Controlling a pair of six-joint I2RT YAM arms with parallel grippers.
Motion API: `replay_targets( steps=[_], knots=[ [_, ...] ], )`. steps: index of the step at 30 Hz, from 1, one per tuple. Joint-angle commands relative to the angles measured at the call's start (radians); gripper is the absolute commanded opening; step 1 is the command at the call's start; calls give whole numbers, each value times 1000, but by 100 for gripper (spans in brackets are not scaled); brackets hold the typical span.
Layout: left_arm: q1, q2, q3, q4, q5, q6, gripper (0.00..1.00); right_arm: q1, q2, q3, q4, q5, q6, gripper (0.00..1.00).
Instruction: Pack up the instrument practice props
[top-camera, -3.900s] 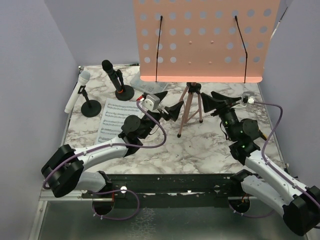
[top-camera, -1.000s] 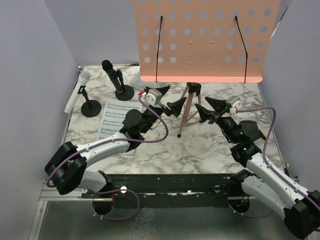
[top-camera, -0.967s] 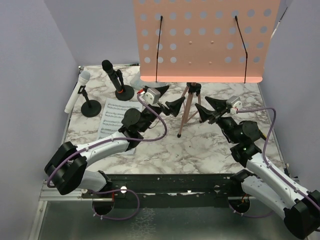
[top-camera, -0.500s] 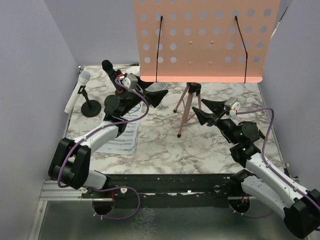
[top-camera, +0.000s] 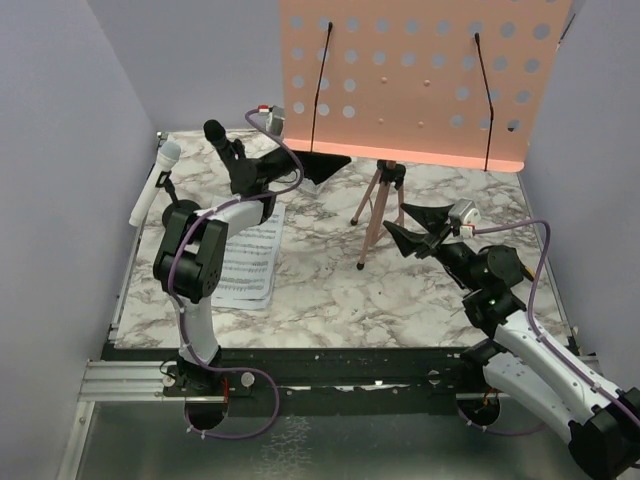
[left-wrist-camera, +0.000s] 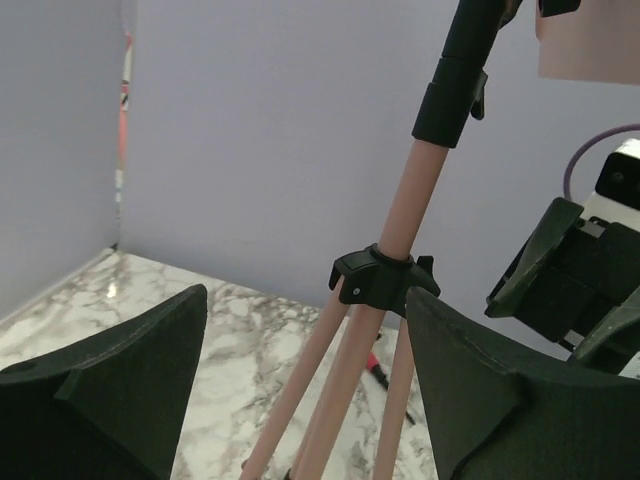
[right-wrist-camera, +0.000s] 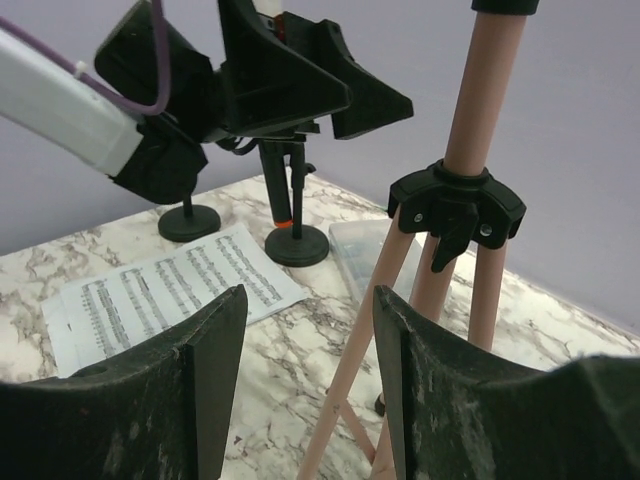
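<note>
Top external view: the pink perforated board (top-camera: 420, 70) is seen standing at the back of the table (top-camera: 330, 290), carried on its thin pink tripod legs (top-camera: 375, 215). The stand is flanked by both arms, presumably so that it can be steadied from two sides before it is folded.

The left gripper (left-wrist-camera: 303, 300) is reached in from the stand's left, and its jaws are spread wide with nothing between them. In the left wrist view the pole and its black leg hub (left-wrist-camera: 380, 280) are framed in the gap but are not touched. The right gripper (top-camera: 393, 218) is held near the legs on their right, jaws likewise parted and empty, with the hub seen just beyond its fingers.

The sheet-music pages (top-camera: 245, 262) are laid flat on the marble left of the stand. The black microphone (top-camera: 220, 138) and the white microphone (top-camera: 163, 165) are propped in round-based holders (right-wrist-camera: 297, 243) at the far left, clear of the stand. Nothing is judged packed so far, and the stand appears to be addressed first.
</note>
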Motion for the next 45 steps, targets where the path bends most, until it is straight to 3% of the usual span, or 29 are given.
replay_targets(
  steps=[1, 8, 14, 18, 24, 30, 39, 45],
  knots=[
    [6, 100, 117, 295, 94, -306, 79, -2, -22, 8, -54, -25, -15, 58],
    [14, -8, -42, 259, 46, -180, 80, -1, -6, 20, -26, 37, -32, 58],
    [38, -24, -123, 275, 21, -187, 80, 13, 85, 19, 93, 161, -2, 58],
    [48, -63, -208, 266, 3, -148, 80, 53, 112, 14, 196, 249, -76, 58],
    [58, -112, -314, 234, -24, -100, 80, 53, 121, 69, 268, 274, -156, 61],
    [54, -153, -396, 219, -58, -67, 80, 54, 246, 154, 361, 263, -189, 61],
    [-16, -241, -496, 91, -125, 80, 80, 53, 414, 272, 451, 246, -211, 52],
    [-70, -284, -520, -14, -170, 190, 80, 53, 475, 272, 507, 307, -222, 37]
  ],
)
